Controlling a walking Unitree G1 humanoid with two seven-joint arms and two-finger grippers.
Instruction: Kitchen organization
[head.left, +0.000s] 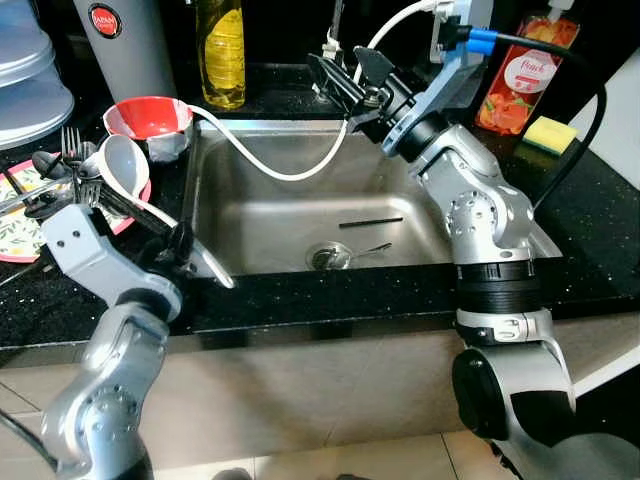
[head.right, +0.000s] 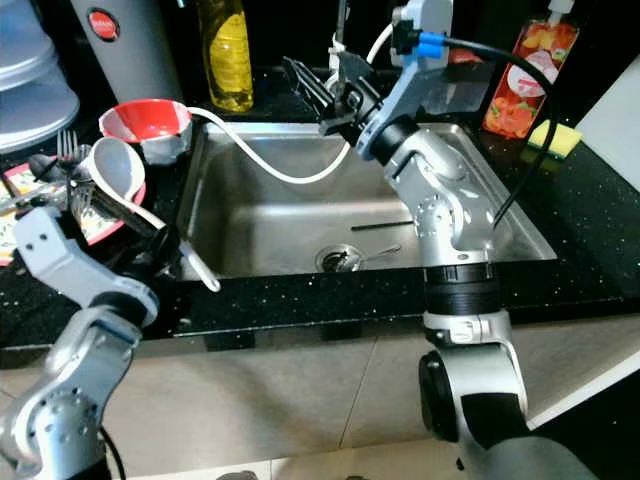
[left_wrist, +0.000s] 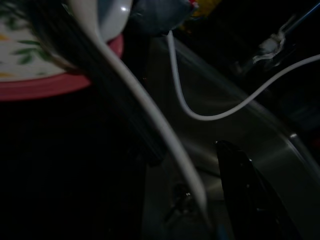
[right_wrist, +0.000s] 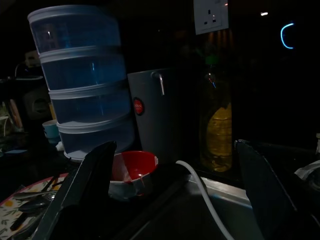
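Holding a white ladle (head.left: 125, 165) clamped in the left tool at frame left; right tool (head.left: 350, 80) spread apart, empty, upper middle. Spoon (head.left: 365, 250) still in the sink (head.left: 290, 215), bench (head.left: 600, 215) cluttered.

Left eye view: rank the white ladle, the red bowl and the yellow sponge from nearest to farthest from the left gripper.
1. White ladle: its handle runs right at the left gripper, by the sink's left rim.
2. Red bowl: farther back on the left counter.
3. Yellow sponge: across the sink, far right counter.
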